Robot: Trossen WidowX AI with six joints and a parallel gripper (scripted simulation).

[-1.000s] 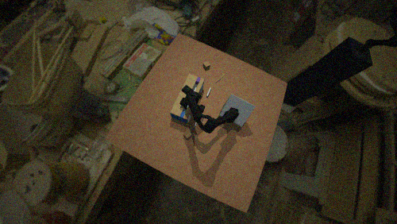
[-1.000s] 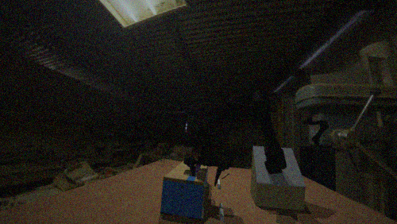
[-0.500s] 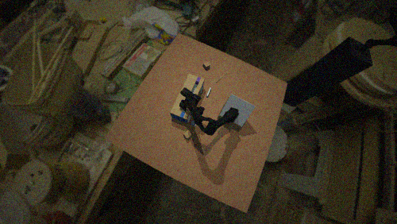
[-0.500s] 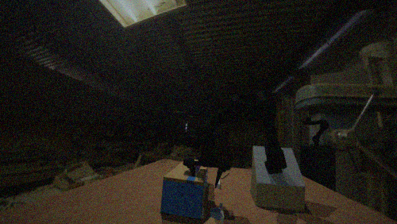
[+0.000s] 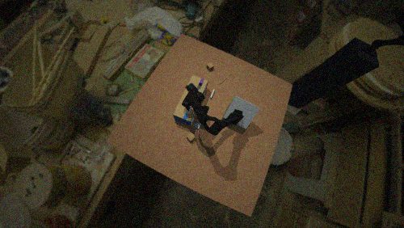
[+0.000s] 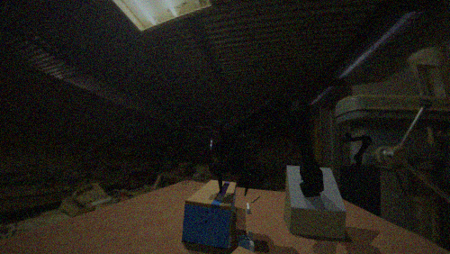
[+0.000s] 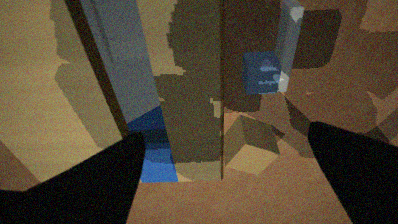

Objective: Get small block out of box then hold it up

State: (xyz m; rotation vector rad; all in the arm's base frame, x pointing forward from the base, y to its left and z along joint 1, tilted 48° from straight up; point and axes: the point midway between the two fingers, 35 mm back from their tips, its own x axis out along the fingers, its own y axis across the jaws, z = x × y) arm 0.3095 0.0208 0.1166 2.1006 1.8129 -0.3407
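A small blue block is on the table just outside the front of the box, near its blue end. It lies against or very near a pale bar. The box stands upright, with a tan wooden top and a blue end wall. My gripper is open and empty, above the box and its front side. In the wrist view the block is beyond the fingertips, toward the right finger. The box's shelf is mostly hidden.
A tan wooden cube is near the box's blue end. Another cube is beyond the other end. A second pale bar lies in front of the box. The arm stands on a grey pedestal.
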